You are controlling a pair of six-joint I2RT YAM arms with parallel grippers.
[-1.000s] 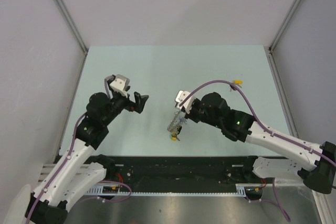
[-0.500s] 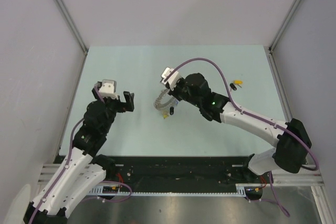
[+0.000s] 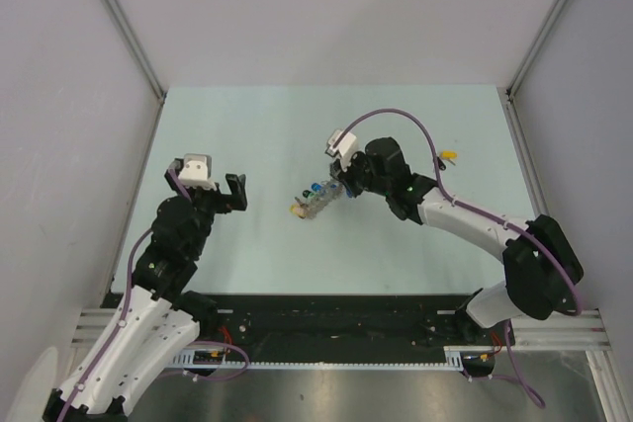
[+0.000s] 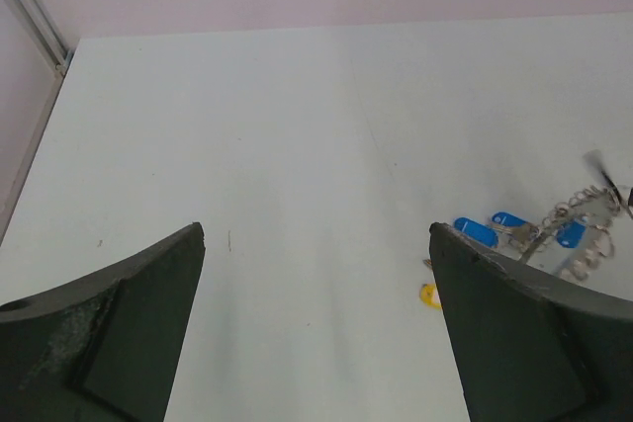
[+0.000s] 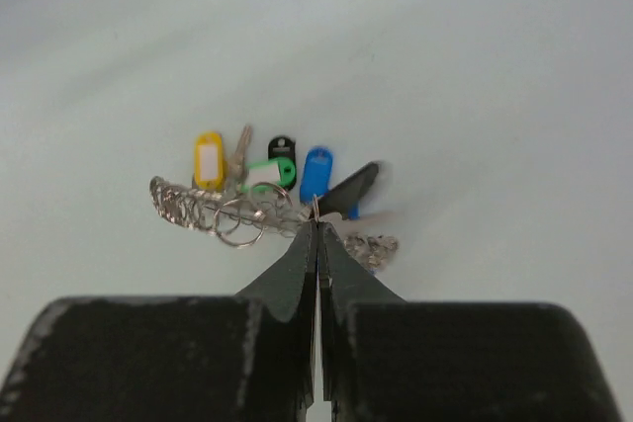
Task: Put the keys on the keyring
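The keyring (image 3: 316,199), a bunch of silver rings and keys with blue, green, yellow and black tags, is in the middle of the table. My right gripper (image 3: 341,188) is shut on its wire ring. The right wrist view shows the fingertips (image 5: 316,222) pinched on the keyring (image 5: 237,210), which hangs low over the table. A loose yellow-tagged key (image 3: 450,156) lies at the far right; the black-tagged one does not show clearly. My left gripper (image 3: 236,192) is open and empty, left of the keyring (image 4: 539,234), with bare table between its fingers (image 4: 316,234).
The pale green table (image 3: 257,135) is walled by grey panels with metal rails at left and right. The right arm's purple cable (image 3: 396,118) arcs over the far right area. A black rail (image 3: 336,318) runs along the near edge.
My right gripper carried the keyring away from the near edge toward the table's middle, swinging left and then back right. My left arm drew back to the left, still open.
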